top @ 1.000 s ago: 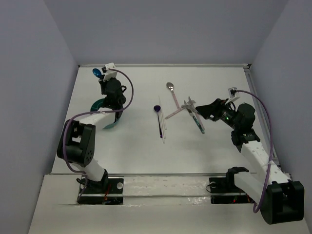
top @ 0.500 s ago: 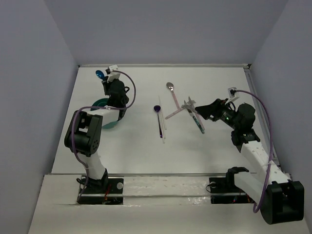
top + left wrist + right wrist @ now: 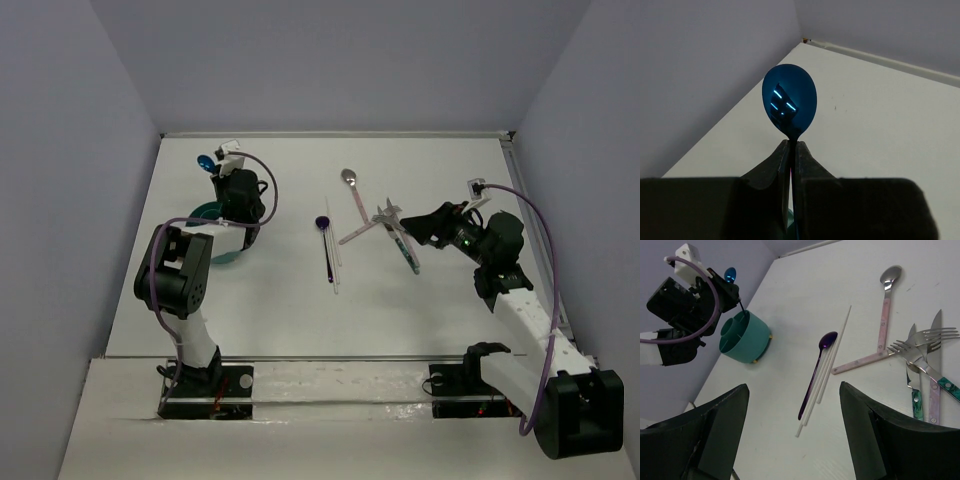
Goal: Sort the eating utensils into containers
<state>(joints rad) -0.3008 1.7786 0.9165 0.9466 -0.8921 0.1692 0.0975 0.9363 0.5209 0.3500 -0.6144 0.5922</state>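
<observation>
Left tool (image 3: 791,146) pinched shut on glossy blue spoon (image 3: 789,105), oval bowl up, thin handle tip at rim of round teal plastic cup (image 3: 744,337), far left on white bench (image 3: 420,290). Right tool (image 3: 418,224) wide open, empty, beside crossed metal forks (image 3: 922,342). Shiny purple spoon (image 3: 816,372) and slim white sticks (image 3: 832,357) lie mid-bench.

White tabletop (image 3: 280,320) amid three plain lavender-grey walls (image 3: 340,60), in soft even light.
</observation>
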